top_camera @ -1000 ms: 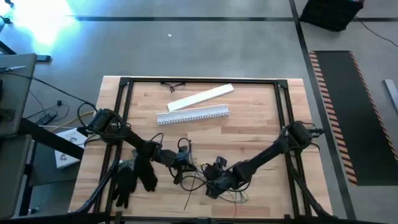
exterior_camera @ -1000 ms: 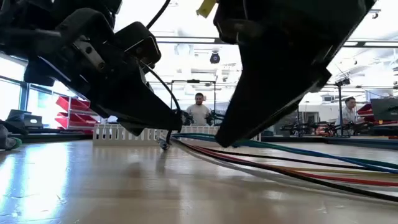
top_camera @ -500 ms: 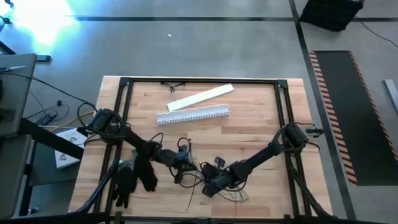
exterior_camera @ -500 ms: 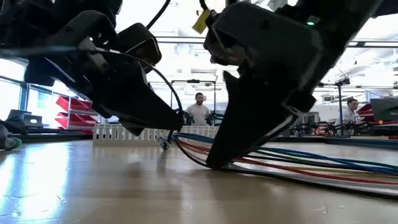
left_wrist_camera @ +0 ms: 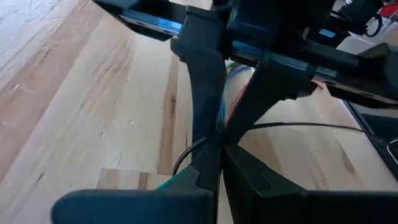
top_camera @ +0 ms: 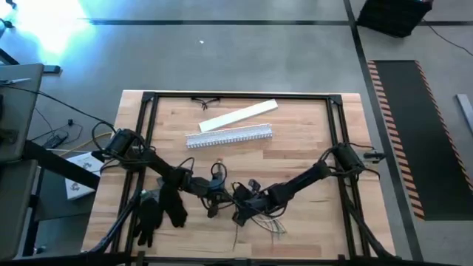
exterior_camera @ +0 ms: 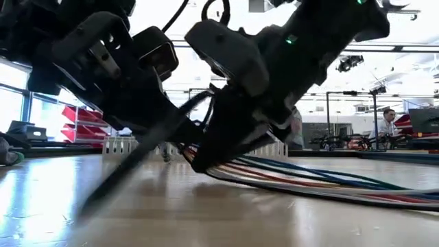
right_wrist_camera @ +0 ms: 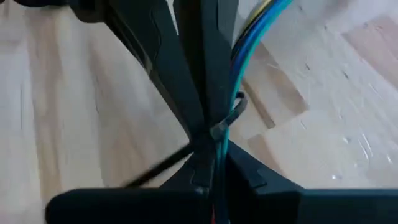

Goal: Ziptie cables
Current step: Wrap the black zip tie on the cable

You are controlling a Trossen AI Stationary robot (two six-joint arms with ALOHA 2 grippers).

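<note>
Tightening step of the tie judged in hand, loop already round the bundle but slack.

Pale butcher-block worktop [top_camera: 295, 148], planked and matt, edged by a black metal frame. Farther back, well apart from the work, long white slotted channel [top_camera: 229, 137], comb-toothed, with flat white strip [top_camera: 238, 116] just beyond it. Limp black gloves [top_camera: 159, 207] left near the front-left edge.

Left gripper [top_camera: 214, 198] and right gripper [top_camera: 240, 213] brought tip to tip near the front centre. Left fingers [left_wrist_camera: 205, 168] drawn together; what lay between them not made out. Right fingers [right_wrist_camera: 199, 168] clenched on the cables [exterior_camera: 322, 189], thin, round and smooth-jacketed, blue, teal, red and yellowish, fanned loose across the wood on the right arm's side.

Zip tie [right_wrist_camera: 231, 115], narrow black glossy strap, curled round the strands just ahead of the right fingers.

Next move judged to call for a steady opposed pull: bundle held fast, strap tail drawn through until snug.
</note>
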